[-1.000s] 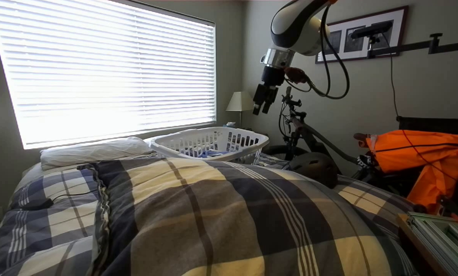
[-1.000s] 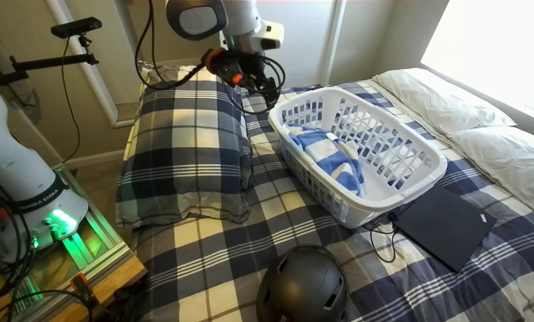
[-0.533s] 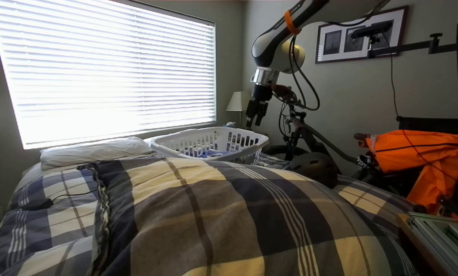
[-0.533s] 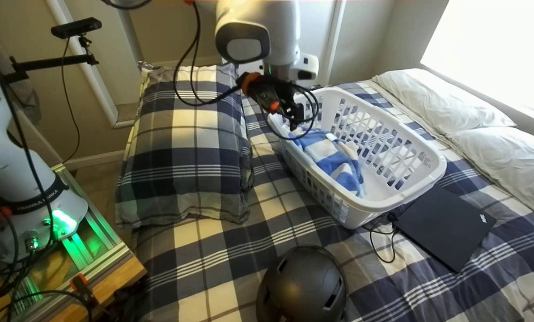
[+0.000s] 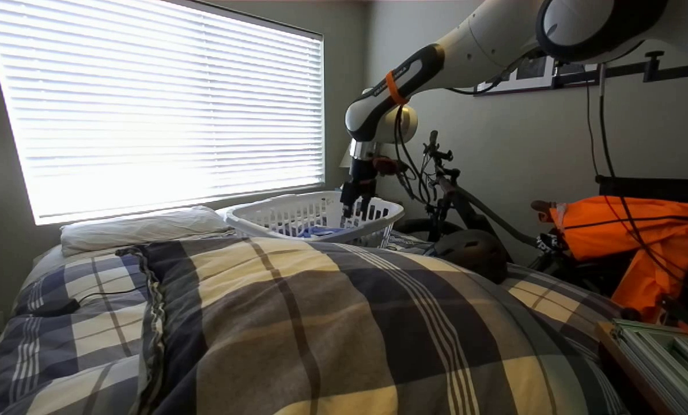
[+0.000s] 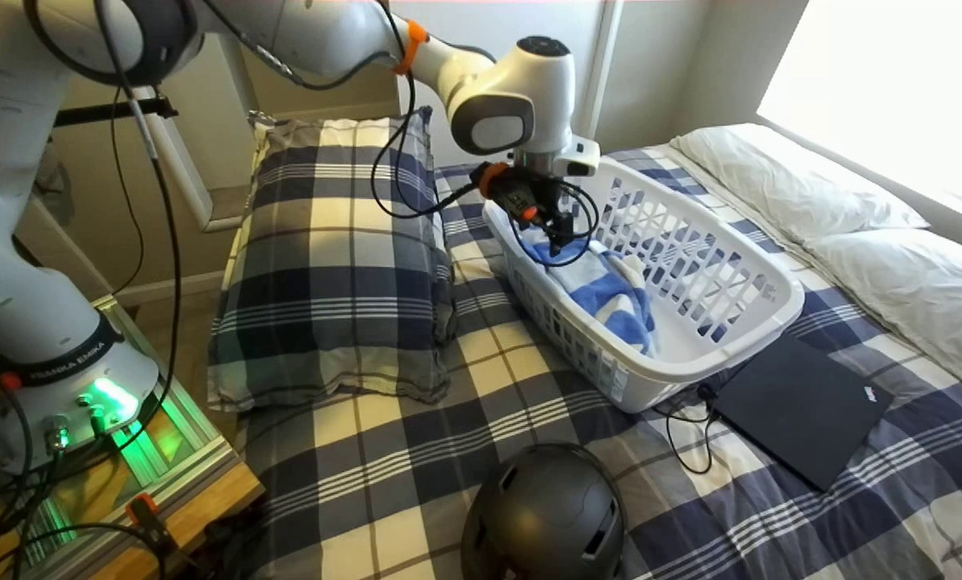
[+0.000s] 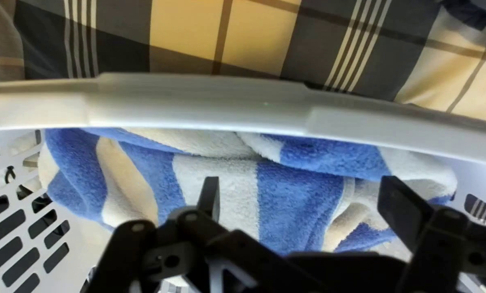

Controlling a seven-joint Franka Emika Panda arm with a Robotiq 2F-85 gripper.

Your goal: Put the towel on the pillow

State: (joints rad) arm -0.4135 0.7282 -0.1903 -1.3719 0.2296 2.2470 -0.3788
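Bed [image 6: 372, 483], plaid, beneath basket [image 6: 674, 370]. Pillow [image 6: 332, 262], plaid, beside basket, apart. Basket, white, slatted. Towel [image 7: 239, 183], striped blue and cream, rumpled, in basket, long axis along its pillow-side wall. Gripper [image 7: 299, 189], fingers wide, holding nothing, over basket floor; towel below, running lengthwise from finger to finger, so closing would likely bunch it.

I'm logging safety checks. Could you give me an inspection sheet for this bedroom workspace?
Surface: plaid bed cover, creased in places.
Towel: blue with pale stripes, rumpled inside the white basket.
Plaid pillow: beside the basket; the towel is not on it.
Clutter: black helmet and closed laptop on the bed cover.
Claw: open above the towel; contact cannot be judged.
Cables: black loops hang beside the claw; thin cord near the laptop.
Surroundings: window blinds, bicycle, white pillows.
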